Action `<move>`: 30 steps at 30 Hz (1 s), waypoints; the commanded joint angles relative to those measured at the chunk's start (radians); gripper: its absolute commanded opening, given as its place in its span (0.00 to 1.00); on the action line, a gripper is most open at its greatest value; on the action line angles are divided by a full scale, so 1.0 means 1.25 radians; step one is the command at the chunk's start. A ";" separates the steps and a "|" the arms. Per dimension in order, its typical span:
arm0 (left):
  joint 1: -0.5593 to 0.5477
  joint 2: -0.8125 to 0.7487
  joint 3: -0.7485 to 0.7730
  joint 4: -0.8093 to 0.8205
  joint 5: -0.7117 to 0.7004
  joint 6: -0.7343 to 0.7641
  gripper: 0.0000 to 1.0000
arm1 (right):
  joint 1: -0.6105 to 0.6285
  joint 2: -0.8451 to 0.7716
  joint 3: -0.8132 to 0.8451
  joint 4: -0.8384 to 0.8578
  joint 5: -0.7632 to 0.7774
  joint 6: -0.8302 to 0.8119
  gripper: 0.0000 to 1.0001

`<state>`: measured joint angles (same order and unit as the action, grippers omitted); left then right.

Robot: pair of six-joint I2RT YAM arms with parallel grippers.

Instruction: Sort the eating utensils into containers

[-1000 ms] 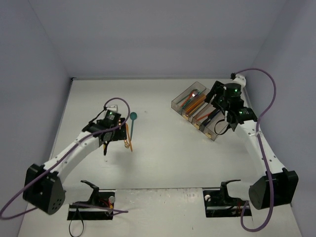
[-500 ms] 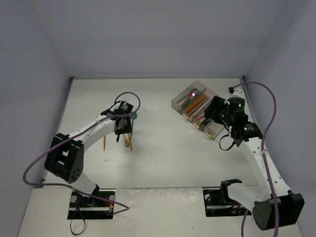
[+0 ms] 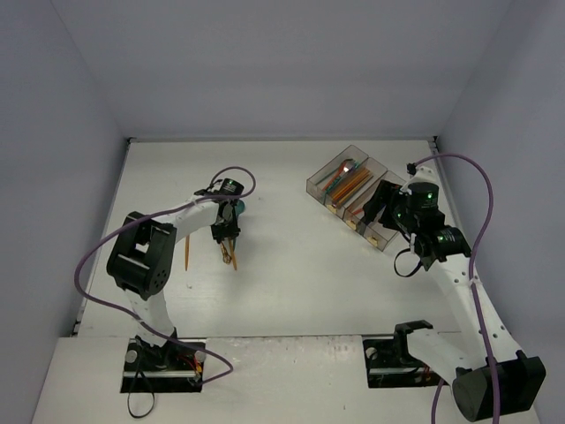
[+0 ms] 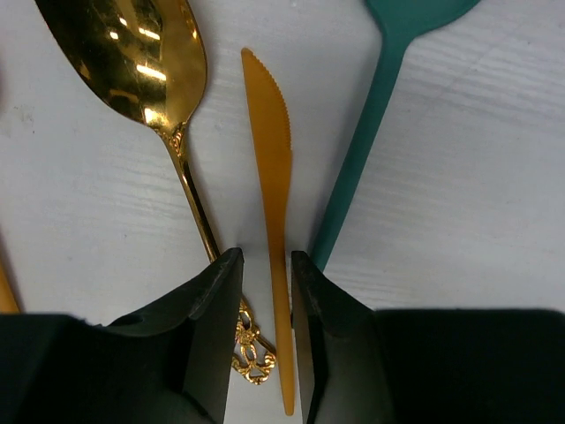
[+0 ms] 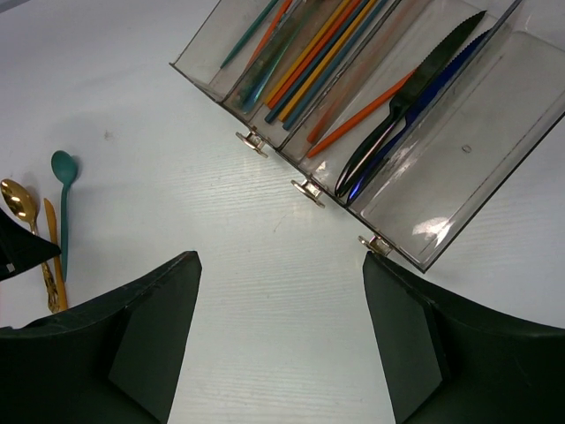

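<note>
Three utensils lie side by side on the white table: a gold spoon [image 4: 132, 62], an orange knife [image 4: 269, 141] and a teal spoon [image 4: 380, 115]. My left gripper [image 4: 267, 256] is down over them [image 3: 222, 231]. Its jaws stand narrowly apart on either side of the knife's handle. The right jaw is almost against the handle, and a sliver of table shows on the left. The gold spoon's ornate end lies by the left jaw. The containers [image 3: 353, 190] hold orange, teal, black and navy utensils. My right gripper [image 5: 281, 258] hangs open and holds nothing, just in front of them.
Another orange utensil [image 3: 187, 252] lies alone left of the cluster. The bin [image 5: 494, 132] at the right end of the row has nothing in it. Grey walls close the table at the left, back and right.
My left gripper has swung away from me and to the right, onto the three utensils, and its jaws have narrowed around the orange knife. My right gripper has drawn back a little from the containers.
</note>
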<state>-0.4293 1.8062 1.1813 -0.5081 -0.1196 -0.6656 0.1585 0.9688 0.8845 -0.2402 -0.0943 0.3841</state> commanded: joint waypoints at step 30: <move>-0.031 -0.200 0.226 0.018 0.123 -0.109 0.00 | 0.244 0.229 0.239 0.054 -0.213 -0.043 0.78</move>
<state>-0.4360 1.6572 1.3881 -0.5394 -0.0198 -0.7522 0.4167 1.2181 1.1124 -0.2388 -0.3149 0.3309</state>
